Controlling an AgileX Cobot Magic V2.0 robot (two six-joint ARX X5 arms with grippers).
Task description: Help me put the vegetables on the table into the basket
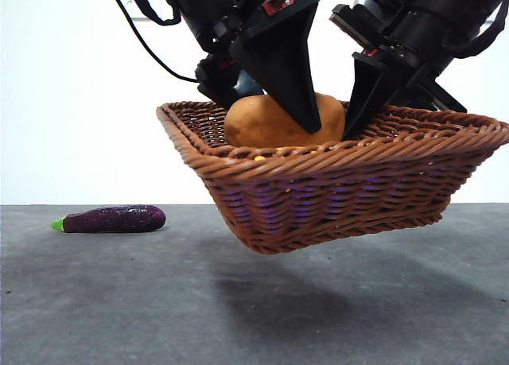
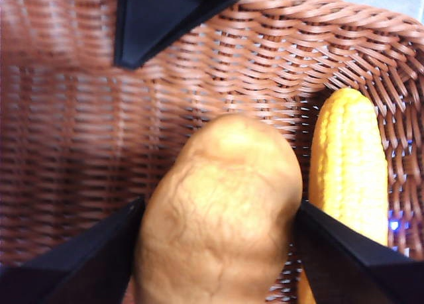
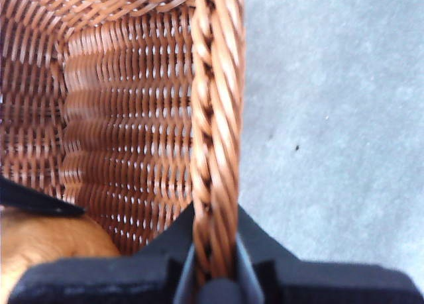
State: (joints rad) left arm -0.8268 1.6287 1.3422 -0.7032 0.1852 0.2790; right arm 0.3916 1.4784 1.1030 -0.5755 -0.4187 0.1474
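Note:
The wicker basket [image 1: 334, 190] hangs tilted above the table [image 1: 119, 301]. My right gripper [image 1: 354, 126] is shut on its braided rim [image 3: 215, 118], one jaw on each side. My left gripper [image 1: 278, 110] is inside the basket, shut on the orange-tan potato [image 1: 270, 122], with a jaw on each side of it [image 2: 225, 171]. The bumpy yellow vegetable [image 2: 348, 165] lies in the basket beside the potato. The dark purple vegetable [image 1: 115, 219] lies on the table at the left, apart from both grippers.
The basket casts a shadow [image 1: 270, 293] on the table beneath it. A jaw of the right gripper [image 2: 152, 19] shows against the basket wall in the left wrist view. Bare table [image 3: 331, 118] lies outside the rim.

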